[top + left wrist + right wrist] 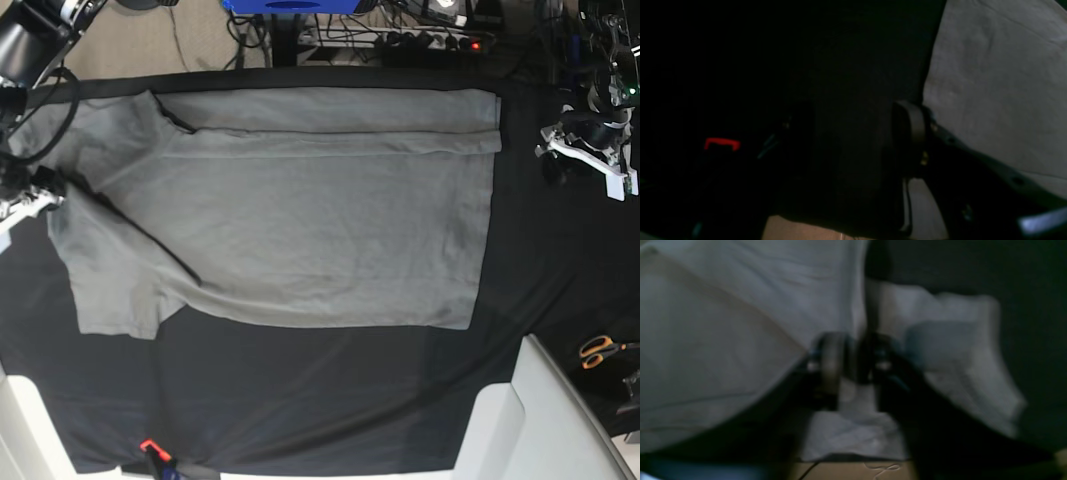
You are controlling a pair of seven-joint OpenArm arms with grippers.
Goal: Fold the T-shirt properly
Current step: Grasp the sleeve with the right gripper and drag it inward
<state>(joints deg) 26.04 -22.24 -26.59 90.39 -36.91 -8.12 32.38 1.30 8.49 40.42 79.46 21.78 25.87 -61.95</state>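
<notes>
Left wrist view: dim and mostly black, left claw low over the black cloth, one dark finger just beside the edge of the grey T-shirt; opening impossible to tell here

Right wrist view: blurred, right claw nearly closed, pads opening beside a fold of T-shirt fabric

Base view: T-shirt spread flat on the black-covered counter, far long edge folded inward; right claw at the shirt's sleeve end, left claw well apart over bare cloth, seemingly open with nothing held; orange-handled scissors near the white block
</notes>
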